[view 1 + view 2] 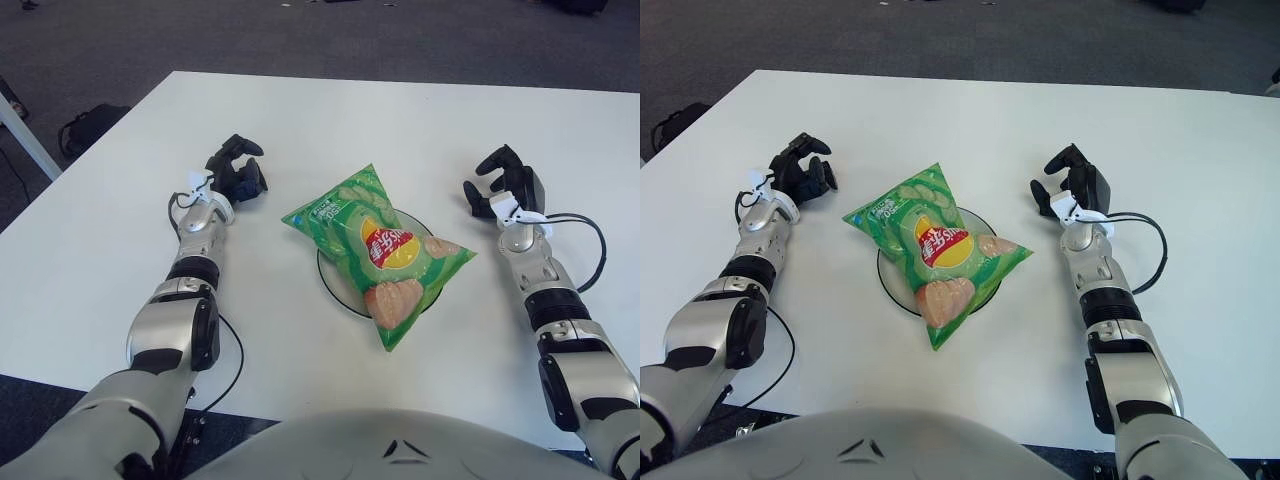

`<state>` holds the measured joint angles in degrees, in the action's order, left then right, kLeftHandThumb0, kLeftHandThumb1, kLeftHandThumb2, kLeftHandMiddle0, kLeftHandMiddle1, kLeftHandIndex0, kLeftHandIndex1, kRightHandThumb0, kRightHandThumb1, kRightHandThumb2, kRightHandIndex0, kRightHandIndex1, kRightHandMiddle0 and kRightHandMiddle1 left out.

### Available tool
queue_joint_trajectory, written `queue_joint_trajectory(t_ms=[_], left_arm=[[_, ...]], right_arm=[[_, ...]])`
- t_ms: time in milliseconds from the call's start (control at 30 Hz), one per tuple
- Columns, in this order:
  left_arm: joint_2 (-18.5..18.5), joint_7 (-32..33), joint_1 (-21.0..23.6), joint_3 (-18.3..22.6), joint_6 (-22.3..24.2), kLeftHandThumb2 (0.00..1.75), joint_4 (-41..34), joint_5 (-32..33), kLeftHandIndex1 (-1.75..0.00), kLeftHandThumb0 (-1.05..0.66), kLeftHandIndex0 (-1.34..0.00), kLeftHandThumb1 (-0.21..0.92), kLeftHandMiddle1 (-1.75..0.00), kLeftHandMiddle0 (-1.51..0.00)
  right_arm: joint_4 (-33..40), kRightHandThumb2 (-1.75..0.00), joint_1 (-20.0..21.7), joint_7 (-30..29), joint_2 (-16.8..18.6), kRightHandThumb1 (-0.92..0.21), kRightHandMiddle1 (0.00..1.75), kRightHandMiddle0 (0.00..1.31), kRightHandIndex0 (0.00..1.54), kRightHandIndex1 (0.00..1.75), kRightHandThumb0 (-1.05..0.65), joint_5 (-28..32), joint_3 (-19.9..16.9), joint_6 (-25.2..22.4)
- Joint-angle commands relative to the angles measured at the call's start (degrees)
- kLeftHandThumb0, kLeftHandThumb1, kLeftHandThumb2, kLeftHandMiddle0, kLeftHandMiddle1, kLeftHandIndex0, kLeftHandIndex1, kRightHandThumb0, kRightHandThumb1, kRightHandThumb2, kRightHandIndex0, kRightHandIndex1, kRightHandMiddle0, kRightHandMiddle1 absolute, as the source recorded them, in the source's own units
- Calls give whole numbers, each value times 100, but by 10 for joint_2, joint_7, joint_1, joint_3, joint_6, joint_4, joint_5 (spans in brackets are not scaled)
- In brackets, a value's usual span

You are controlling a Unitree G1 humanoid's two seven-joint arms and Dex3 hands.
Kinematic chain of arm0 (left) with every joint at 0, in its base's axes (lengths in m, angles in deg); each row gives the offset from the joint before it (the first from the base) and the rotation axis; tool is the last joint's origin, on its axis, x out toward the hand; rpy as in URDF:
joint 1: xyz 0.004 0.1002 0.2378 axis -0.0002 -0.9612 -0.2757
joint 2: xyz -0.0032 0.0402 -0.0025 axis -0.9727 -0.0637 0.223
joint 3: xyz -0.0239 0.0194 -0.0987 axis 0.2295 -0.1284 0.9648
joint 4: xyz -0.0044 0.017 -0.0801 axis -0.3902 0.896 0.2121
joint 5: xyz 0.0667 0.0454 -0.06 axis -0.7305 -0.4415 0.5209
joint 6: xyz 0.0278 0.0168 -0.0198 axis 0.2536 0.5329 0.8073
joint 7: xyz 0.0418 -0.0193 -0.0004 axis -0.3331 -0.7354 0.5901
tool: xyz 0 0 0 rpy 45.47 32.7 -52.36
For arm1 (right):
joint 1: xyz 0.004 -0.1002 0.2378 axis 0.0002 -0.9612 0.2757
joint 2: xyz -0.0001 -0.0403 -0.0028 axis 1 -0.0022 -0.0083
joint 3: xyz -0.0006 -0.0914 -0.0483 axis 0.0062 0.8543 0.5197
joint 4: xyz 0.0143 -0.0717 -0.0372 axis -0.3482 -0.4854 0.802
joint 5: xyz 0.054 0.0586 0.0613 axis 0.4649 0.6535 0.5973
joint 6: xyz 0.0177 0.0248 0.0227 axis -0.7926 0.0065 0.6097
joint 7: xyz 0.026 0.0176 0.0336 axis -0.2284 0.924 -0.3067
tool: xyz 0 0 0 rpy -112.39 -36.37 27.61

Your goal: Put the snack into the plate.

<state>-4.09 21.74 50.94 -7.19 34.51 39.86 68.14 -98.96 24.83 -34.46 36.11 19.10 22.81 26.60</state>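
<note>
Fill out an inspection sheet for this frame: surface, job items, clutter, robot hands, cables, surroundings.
Surface: white table.
Job items: green snack bag lies on the plate, covering most of it.
Clutter: nothing seen.
Robot hands: left robot hand left of the bag, right robot hand right of it, both holding nothing.
Cables: black cable by the right forearm; another by the left arm.
Surroundings: dark carpet; black bag on the floor.
</note>
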Motion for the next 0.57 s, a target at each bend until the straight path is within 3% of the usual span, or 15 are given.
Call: queue_joint_trajectory(t_ms=[0,533], left_arm=[[13,-6,-64,1,10,126,8,0,-175,-47,-58,36,-175,-106],[17,-17,-85,-3,9,127,-37,2,-175,-47,-58,35,-175,-105]], right_arm=[[-28,-134,-43,30,11,-26,167,46,71,165,-1,5,8,-34],[-4,-131,-51,119,22,-30,171,39,68,167,-1,107,-48,-41]])
